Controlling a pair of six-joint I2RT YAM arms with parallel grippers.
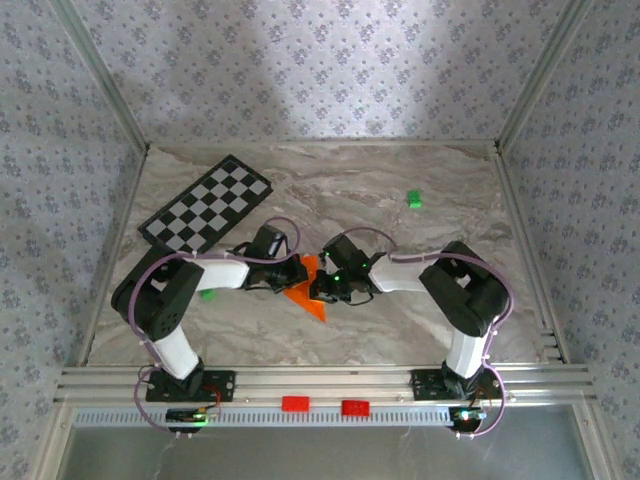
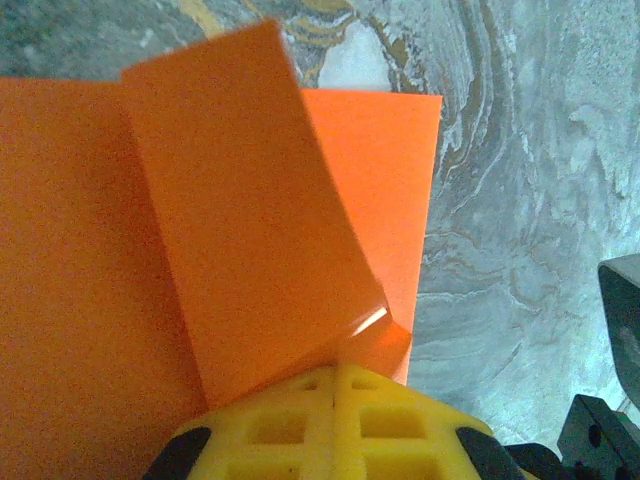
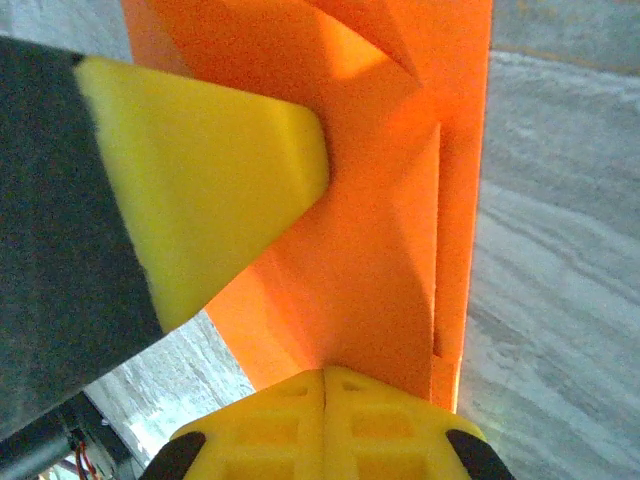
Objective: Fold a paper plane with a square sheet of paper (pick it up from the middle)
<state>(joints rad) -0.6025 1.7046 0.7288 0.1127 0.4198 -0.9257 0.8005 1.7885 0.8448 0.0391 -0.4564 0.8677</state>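
Right up close, a silver metal rail (image 1: 320, 385) runs along the near edge of the grey marble-look counter (image 1: 400, 330), w/ two small red blocks (image 1: 295, 404) (image 1: 355, 407) side by side on it. Both arm bases sit at that rail. The left arm (image 1: 165, 310) & right arm (image 1: 465, 295) bend in toward the mid of the counter.

There the thin bright orange paper sheet (image 1: 308, 290) lies, partly folded, w/ one pointy corner toward the rail. The left jaws come at it from the left & the right jaws from the right, very close to each other.

Left wrist cam: the yellow fingertips (image 2: 390, 425) are pressed together, no gap, & they pinch the sheet at its near edge. One flap bends up off the flat part below & curls at its corner.

Right wrist cam: its yellow fingertips (image 3: 385, 420) are together too, clamped on a folded edge of the sheet, which rises from them w/ a few creases. A yellow finger (image 3: 220, 190) from the other arm lies against the sheet on the left.

Further out, a tiny green block (image 1: 207, 294) sits by the left arm's elbow. Another small green block (image 1: 413, 199) sits far back on the right, well apart from the sheet. A black & white checkered board (image 1: 207, 203) lies at the far left. Grey flower-pattern walls (image 1: 330, 60) stand behind.
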